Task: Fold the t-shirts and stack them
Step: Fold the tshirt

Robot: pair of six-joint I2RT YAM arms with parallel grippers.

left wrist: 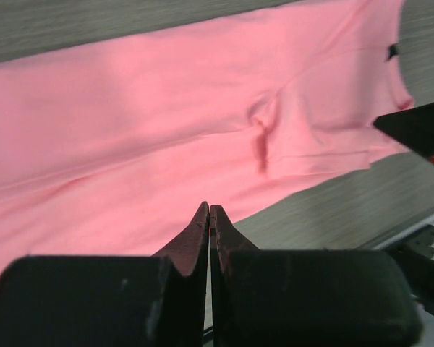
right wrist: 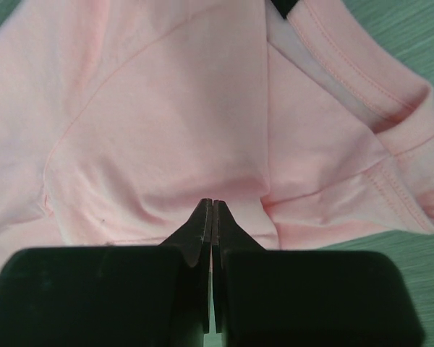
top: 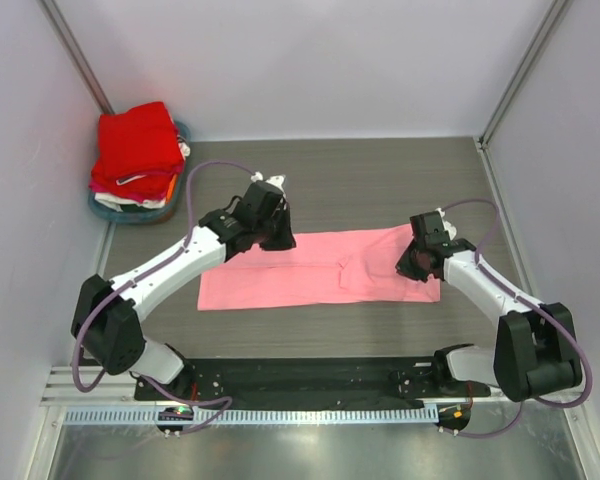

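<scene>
No legible text anywhere; black neck label [left wrist: 393, 51] on pink t-shirt [left wrist: 166, 123] too small to read.

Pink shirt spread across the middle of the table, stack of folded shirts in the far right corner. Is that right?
No. The stack of folded shirts sits in the far left corner, as the top external view shows. The pink shirt does lie spread across the middle of the table.
</scene>
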